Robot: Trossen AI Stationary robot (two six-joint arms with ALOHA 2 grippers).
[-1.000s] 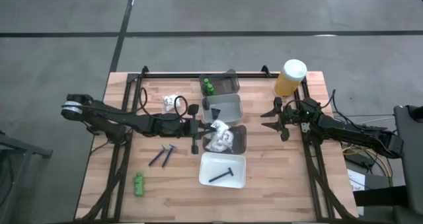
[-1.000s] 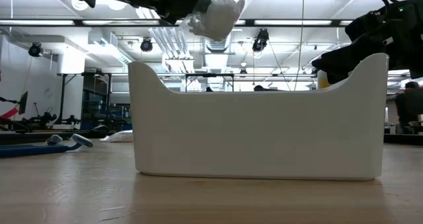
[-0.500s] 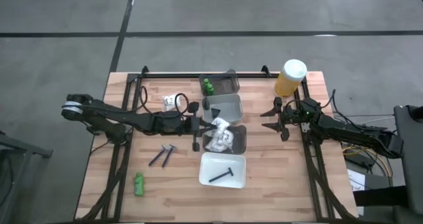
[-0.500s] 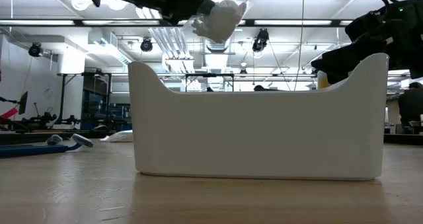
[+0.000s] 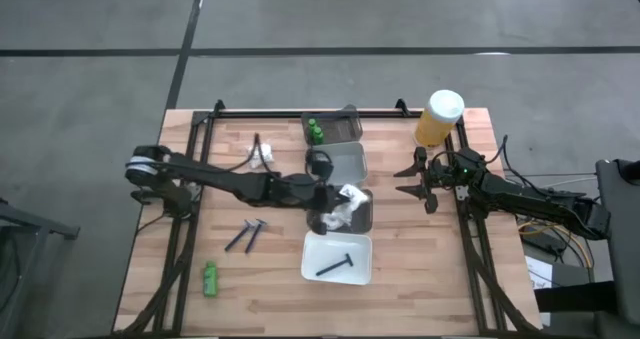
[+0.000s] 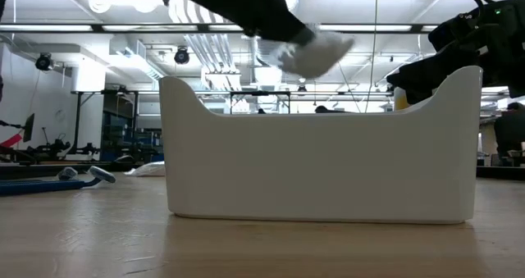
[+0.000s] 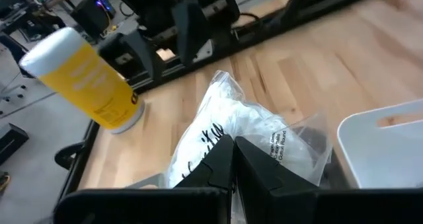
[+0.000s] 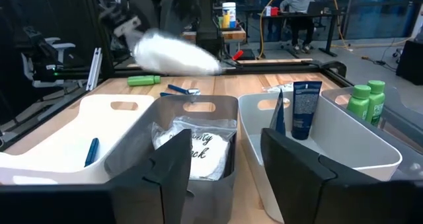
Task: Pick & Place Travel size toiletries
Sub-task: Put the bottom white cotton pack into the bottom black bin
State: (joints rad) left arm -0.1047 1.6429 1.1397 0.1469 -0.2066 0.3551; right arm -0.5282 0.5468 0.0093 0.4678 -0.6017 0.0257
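My left gripper (image 5: 330, 192) is shut on a white crinkly packet (image 5: 350, 196) and hovers over the dark grey tray (image 5: 366, 219), where other white packets (image 8: 192, 148) lie. Green bottles (image 5: 314, 130) stand in the far grey tray. A dark tube (image 8: 305, 108) leans in the light grey tray (image 5: 350, 164). A dark razor stick (image 5: 335, 265) lies in the white tray (image 5: 337, 257). Loose on the table are razor sticks (image 5: 245, 236), a green bottle (image 5: 210, 277) and a white packet (image 5: 262, 155). My right gripper (image 5: 410, 179) stands open at the right, beside the trays. My left gripper pinches the packet's near end (image 7: 215, 141) between its two shut fingertips. The fingers come from the table's left, slanting slightly down. The packet sticks out beyond the fingertips, crumpled, lifted clear above the dark grey tray.
A big yellow container with a white cap (image 5: 438, 119) stands at the far right, behind my right gripper. In the low view the white tray's wall (image 6: 320, 163) hides most of the table behind it. Bare wood lies at the near left and near right.
My left gripper has gone toward the table's right edge with the white packet, from above the dark grey tray's edge to further over that tray, rolling a little and dipping slightly. The packet stays lifted clear. My right arm has kept still.
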